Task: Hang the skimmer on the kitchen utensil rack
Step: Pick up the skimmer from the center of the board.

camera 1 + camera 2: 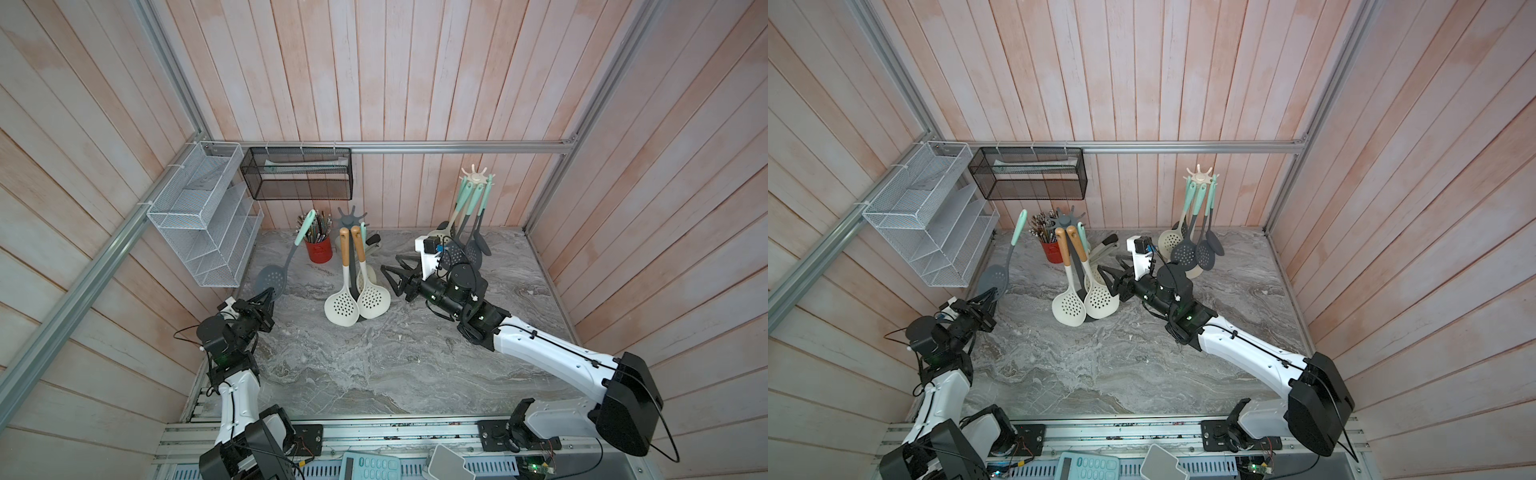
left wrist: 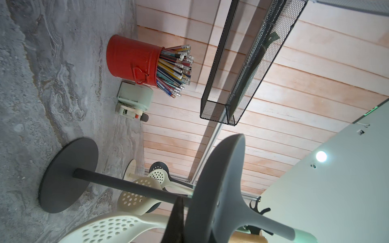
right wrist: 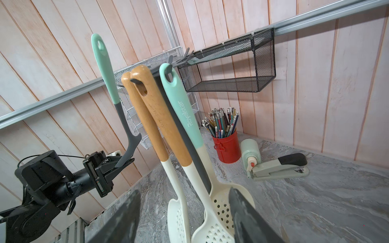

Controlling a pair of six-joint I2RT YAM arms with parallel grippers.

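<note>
The left gripper (image 1: 270, 296) is clamped tight on the rim of the grey perforated skimmer with a mint-green handle (image 1: 268, 277). It holds it at nine o'clock of the dark grey pole-and-hooks utensil rack (image 1: 352, 216), handle tilted toward one o'clock. At three o'clock, the right gripper (image 1: 391, 266) gapes, holding nothing.

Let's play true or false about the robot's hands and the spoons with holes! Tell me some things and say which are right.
The left gripper is shut on the head of the grey skimmer. True.
The grey skimmer already hangs on the grey rack. False: it is held up apart from the rack, its handle hole free.
The right gripper is clamped on the stapler. False: its jaws stand open.
The red tin holds pencils. True.
</note>
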